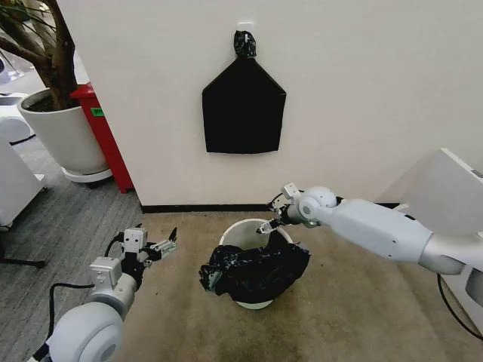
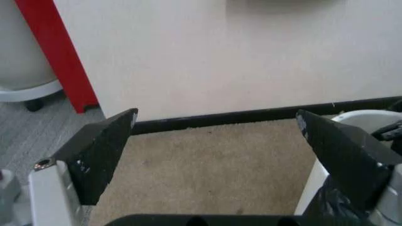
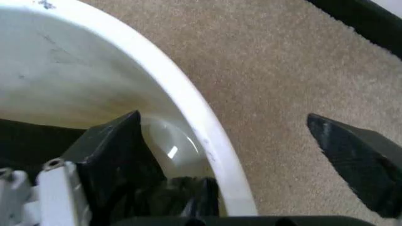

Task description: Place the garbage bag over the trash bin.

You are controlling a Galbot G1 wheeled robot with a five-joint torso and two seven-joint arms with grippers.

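Right gripper point(image 1: 270, 218) straddles the bin point(image 1: 235, 234) rim, fingers spread, bag point(image 1: 256, 271) half on; left gripper point(image 1: 167, 242) spread, waiting.

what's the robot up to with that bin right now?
It is fitting the garbage bag on the trash bin. The bag wraps only the near side; the far rim is bare. The right gripper is open over that rim, holding nothing. The left gripper waits open, off to the bin's left.
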